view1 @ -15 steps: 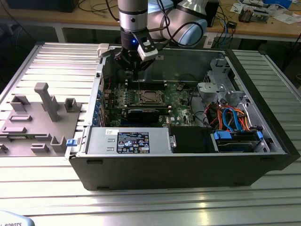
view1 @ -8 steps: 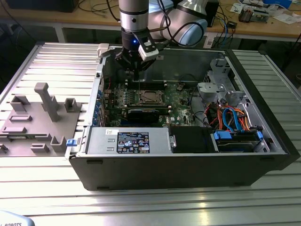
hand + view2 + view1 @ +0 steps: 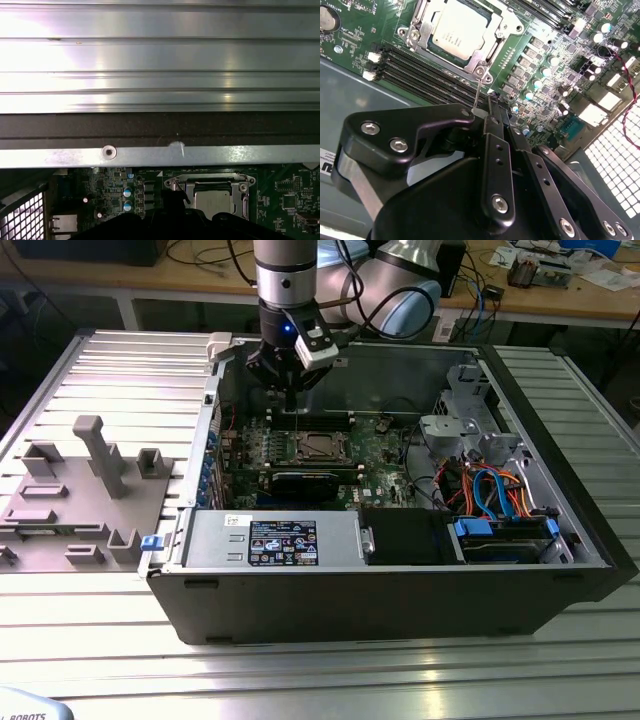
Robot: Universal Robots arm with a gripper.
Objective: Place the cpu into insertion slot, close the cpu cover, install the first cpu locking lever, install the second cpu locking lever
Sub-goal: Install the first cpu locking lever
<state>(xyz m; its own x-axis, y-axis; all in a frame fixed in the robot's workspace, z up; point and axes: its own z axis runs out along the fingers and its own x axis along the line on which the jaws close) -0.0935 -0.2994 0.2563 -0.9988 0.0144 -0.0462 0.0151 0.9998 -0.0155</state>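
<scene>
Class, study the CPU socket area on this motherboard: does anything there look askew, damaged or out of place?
Nothing stands out. The cpu lies flat and square in its socket, with the cpu cover closed around it in both wrist views. In the second wrist view, a thin lever rises from the socket's corner toward the tool.

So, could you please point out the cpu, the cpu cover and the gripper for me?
cpu [image 3: 457, 30]: second wrist view, middle of its silvery top.
cpu cover [image 3: 492, 54]: second wrist view, frame edge beside the chip.
gripper [image 3: 490, 107]: second wrist view, between the fingertips.
</scene>
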